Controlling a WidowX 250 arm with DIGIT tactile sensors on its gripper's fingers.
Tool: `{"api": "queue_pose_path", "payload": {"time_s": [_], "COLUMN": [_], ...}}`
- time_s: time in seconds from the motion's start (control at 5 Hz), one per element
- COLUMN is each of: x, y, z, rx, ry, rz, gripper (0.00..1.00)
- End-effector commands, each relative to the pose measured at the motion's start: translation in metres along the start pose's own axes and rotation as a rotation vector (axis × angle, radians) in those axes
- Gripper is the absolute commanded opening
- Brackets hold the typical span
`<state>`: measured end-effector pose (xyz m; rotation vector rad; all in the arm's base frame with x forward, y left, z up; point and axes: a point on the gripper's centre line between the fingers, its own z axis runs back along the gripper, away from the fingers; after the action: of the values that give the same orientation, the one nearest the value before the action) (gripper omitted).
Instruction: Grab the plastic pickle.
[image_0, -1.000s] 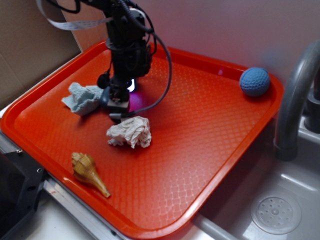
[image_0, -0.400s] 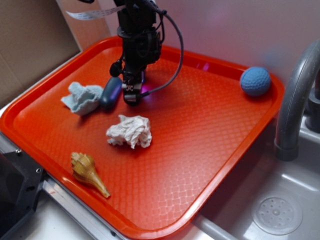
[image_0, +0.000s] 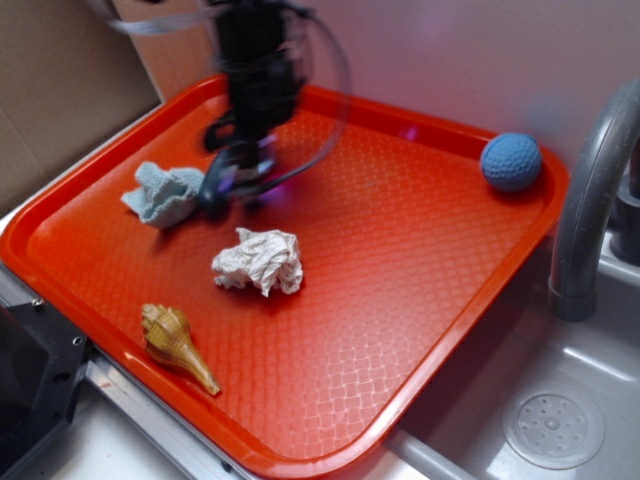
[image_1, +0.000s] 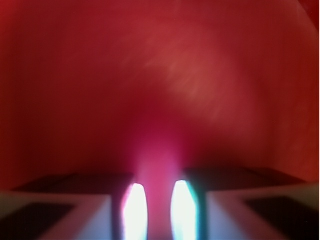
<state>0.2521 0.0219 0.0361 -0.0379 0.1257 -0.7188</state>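
The plastic pickle (image_0: 211, 188), a small dark glossy oblong, lies on the orange tray (image_0: 400, 260) against the right side of the light blue cloth (image_0: 163, 194). My gripper (image_0: 243, 182) is motion-blurred, low over the tray just right of the pickle. The wrist view shows only blurred red tray ahead and no pickle. There my gripper (image_1: 160, 210) has its two brightly lit fingertips (image_1: 135, 210) drawn close together, with a narrow strip of tray between them and nothing held.
A crumpled white paper wad (image_0: 260, 262) lies in front of the gripper, and a tan seashell (image_0: 175, 343) sits near the tray's front edge. A blue knitted ball (image_0: 509, 162) rests at the far right corner. A grey faucet (image_0: 590, 210) and sink (image_0: 550, 425) stand to the right.
The arm shifted right over the tray, uncovering the pickle beside the blue cloth, then swung left and down toward it. The pickle, cloth, wad and shell stayed put.
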Motion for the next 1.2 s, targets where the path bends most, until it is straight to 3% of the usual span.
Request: {"api": "queue_pose_path", "payload": {"time_s": [0.0,0.2,0.6,1.0], "x": [-0.053,-0.075,-0.071,-0.057], "y": [0.022,0.035,0.045,0.041], "z": [0.087,0.092,0.083,0.068], "rx": [-0.03,-0.108,-0.111,0.031], "ry": [-0.201,-0.266,-0.23,-0.154], "rz": [0.27,0.34,0.425,0.254], "gripper": [1.0,1.0,1.0,1.0]}}
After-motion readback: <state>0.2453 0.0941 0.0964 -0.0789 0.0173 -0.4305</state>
